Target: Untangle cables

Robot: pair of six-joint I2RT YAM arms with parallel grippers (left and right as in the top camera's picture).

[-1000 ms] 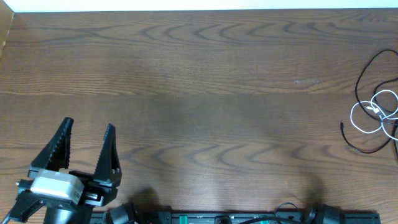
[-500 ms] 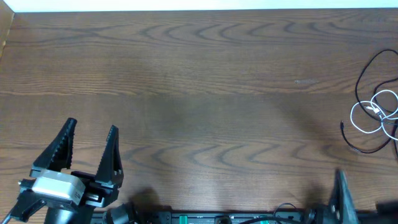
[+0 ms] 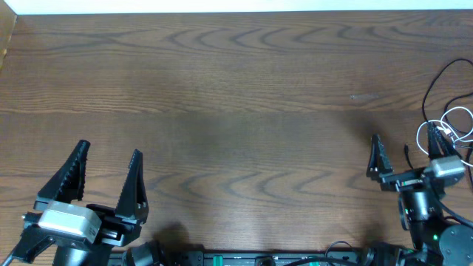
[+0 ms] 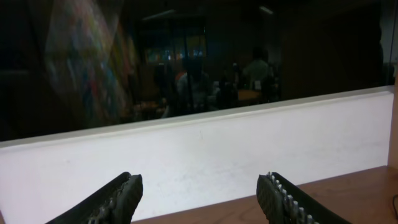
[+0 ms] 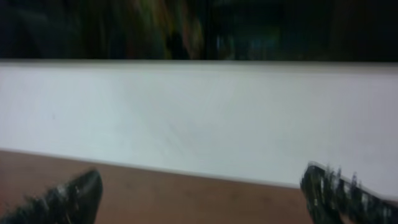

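Cables (image 3: 448,122) by right end effector (image 3: 406,148), level, jaws wide

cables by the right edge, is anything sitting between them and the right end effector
Nothing visible does. In the overhead view the open right end effector is right beside the cables, with one finger overlapping the white loop.

Dark brown wooden table (image 3: 244,89) with wavy grain, filling the overhead view. At its right edge, a small loose tangle of thin cables (image 3: 443,122) lying flat on the wood. A black cable (image 3: 429,94) curving in a long arc toward the far side. A white cable (image 3: 458,112) looped in overlapping rings beside it. Part of the tangle cut off by the frame edge.
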